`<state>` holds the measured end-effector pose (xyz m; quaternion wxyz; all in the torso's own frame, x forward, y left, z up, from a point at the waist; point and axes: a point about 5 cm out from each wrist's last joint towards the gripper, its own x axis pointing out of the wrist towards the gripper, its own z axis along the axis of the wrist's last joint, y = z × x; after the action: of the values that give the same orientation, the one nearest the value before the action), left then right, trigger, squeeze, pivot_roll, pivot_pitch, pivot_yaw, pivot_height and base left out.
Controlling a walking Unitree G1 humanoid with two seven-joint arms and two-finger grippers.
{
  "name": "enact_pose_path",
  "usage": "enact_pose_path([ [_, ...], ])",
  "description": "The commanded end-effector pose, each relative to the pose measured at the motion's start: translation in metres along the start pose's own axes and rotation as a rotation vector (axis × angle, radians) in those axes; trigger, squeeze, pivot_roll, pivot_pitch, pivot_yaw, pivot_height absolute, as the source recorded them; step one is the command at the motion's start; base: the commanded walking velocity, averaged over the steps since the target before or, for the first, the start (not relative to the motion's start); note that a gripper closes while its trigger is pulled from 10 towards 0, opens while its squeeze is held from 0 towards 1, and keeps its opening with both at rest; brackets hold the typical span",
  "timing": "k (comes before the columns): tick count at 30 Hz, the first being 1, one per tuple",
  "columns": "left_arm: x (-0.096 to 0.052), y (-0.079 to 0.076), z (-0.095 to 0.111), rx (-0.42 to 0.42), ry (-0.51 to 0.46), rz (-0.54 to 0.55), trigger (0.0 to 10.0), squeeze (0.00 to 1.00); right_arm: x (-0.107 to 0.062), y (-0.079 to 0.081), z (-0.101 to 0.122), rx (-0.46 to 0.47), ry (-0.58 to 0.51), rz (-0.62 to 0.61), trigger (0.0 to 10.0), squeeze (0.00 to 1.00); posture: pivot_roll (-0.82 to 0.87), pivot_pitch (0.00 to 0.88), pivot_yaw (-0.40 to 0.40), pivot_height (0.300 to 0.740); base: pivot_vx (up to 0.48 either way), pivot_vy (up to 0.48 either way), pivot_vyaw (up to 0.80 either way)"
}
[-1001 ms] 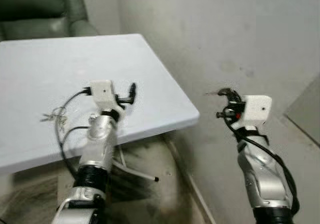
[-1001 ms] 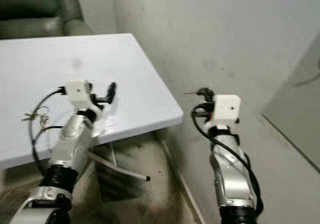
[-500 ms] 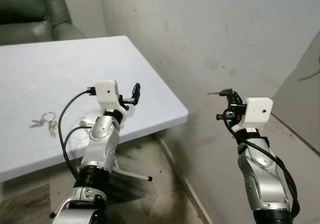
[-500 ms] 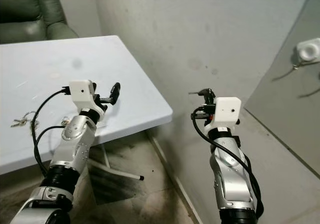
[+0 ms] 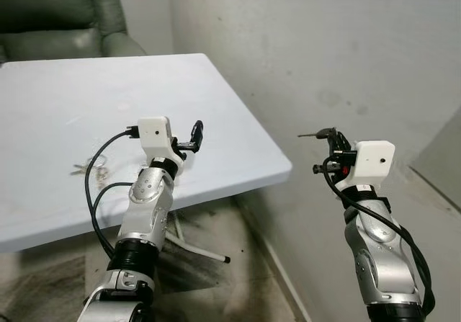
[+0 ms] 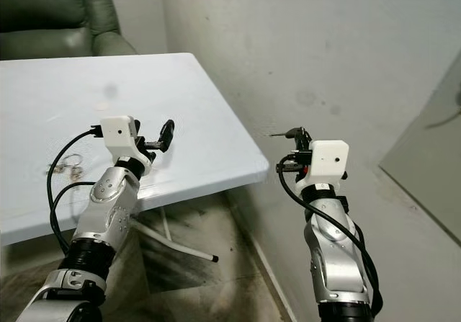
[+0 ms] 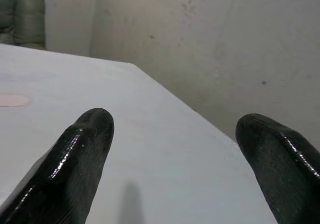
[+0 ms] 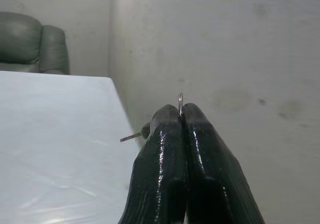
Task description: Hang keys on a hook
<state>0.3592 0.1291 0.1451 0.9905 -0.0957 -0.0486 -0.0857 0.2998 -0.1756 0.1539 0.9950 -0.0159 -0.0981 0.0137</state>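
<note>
A white table [image 5: 238, 142] is seen on the left, standing against a grey wall [image 5: 338, 55], with a green armchair [image 5: 65, 19] behind its far edge. A bunch of keys [image 6: 65, 168] is seen lying flat on the table top, near the front edge and just left of the left arm [image 5: 144, 214]; its details are too small and blurred to be made out.

The left gripper [image 5: 194, 135] is held above the table, near the right part of the top, pointing toward the wall. In the left wrist view its two black fingers [image 7: 75, 169] are shown well apart, with only bare table top between them and nothing held.

The right gripper [image 5: 331, 136] is raised in the open space to the right of the table, off its edge, in front of the wall and apart from it. In the right wrist view its fingers [image 8: 165, 164] are pressed together, and a thin metal ring [image 8: 180, 102] is pinched between the tips, its edge standing up just above them. A thin key shaft [image 8: 131, 137] is seen sticking out sideways from beside the fingertips, toward the table. In the eye views the same thin piece [image 5: 308, 133] is seen projecting from the gripper's tip toward the table.

A grey panel [image 6: 432, 171] is seen on the wall at the far right. Dark stains are seen on the floor [image 5: 216, 279] under the table.
</note>
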Motion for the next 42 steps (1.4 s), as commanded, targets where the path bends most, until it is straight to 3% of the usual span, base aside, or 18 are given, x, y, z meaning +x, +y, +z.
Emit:
enact_pose_path([
  [1,0.000,0.002,0.001,-0.003,-0.002,0.005,10.0,0.00,0.001,0.000,0.006,-0.003,-0.019,0.005,10.0,0.00,-0.03,0.000,-0.066,0.740,0.000,0.480,0.00],
  [7,-0.002,0.001,-0.001,-0.001,0.008,0.009,10.0,0.00,-0.002,0.000,0.006,-0.008,-0.014,0.008,10.0,0.00,-0.04,0.000,-0.074,0.740,0.000,0.480,0.00],
  [15,-0.002,-0.002,-0.002,0.008,0.005,0.005,10.0,0.00,0.000,-0.001,0.004,0.002,0.017,-0.003,10.0,0.00,-0.04,0.000,-0.074,0.740,0.000,0.000,0.00],
  [31,-0.002,-0.002,-0.002,-0.001,0.014,0.012,10.0,0.00,-0.001,-0.001,0.002,-0.005,0.046,-0.014,10.0,0.00,-0.04,0.000,-0.069,0.740,0.000,0.000,-0.72],
  [42,-0.002,-0.003,-0.009,-0.044,0.071,0.003,10.0,0.00,-0.006,-0.002,0.001,0.006,0.041,-0.012,10.0,0.00,-0.04,0.000,-0.072,0.740,0.092,0.000,0.00],
])
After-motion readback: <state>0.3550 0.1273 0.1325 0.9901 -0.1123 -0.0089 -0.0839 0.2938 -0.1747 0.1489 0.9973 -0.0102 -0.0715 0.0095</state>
